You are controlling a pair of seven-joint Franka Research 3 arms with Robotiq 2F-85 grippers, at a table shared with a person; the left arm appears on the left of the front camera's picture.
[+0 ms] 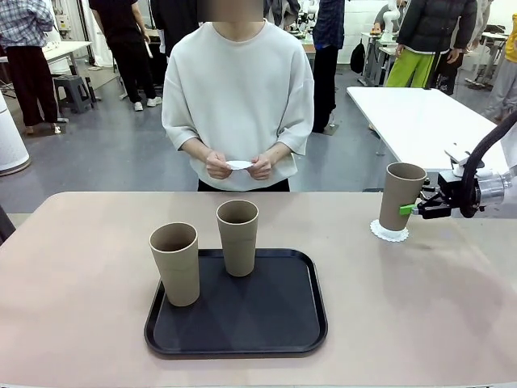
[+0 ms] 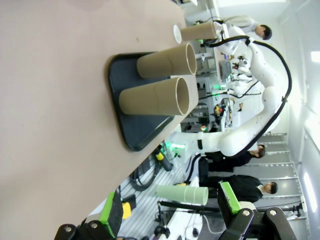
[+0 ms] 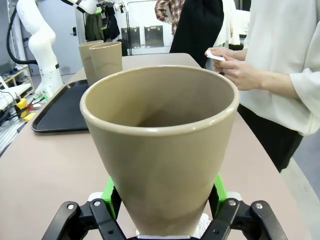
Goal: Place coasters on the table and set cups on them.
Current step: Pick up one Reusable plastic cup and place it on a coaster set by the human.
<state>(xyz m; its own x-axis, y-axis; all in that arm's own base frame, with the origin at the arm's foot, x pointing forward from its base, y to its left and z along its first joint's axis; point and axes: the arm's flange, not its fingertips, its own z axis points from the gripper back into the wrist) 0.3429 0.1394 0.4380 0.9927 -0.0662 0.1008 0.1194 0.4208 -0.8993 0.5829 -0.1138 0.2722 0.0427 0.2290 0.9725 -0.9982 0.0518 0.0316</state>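
Observation:
On the tan table (image 1: pixel 81 307), a black tray (image 1: pixel 283 323) carries two tan cups (image 1: pixel 175 263) (image 1: pixel 237 237). At the right, a third cup (image 1: pixel 400 194) stands upright with its base on a white scalloped coaster (image 1: pixel 389 233). My right gripper (image 1: pixel 412 208) is shut on that cup (image 3: pixel 160 145) from the right side, green pads (image 3: pixel 107 192) against its wall. The person holds another coaster (image 1: pixel 239 165) in both hands at the far edge. My left gripper (image 2: pixel 170 207) is open with nothing between its fingers, off the table's left end; from there the two tray cups (image 2: pixel 155 96) (image 2: pixel 167 61) are visible.
The tray (image 2: pixel 132 135) sits at the front middle of the table. Bare tabletop lies to its left and between it and the coaster. A white table (image 1: pixel 420 113) stands behind at the right. Other people stand in the background.

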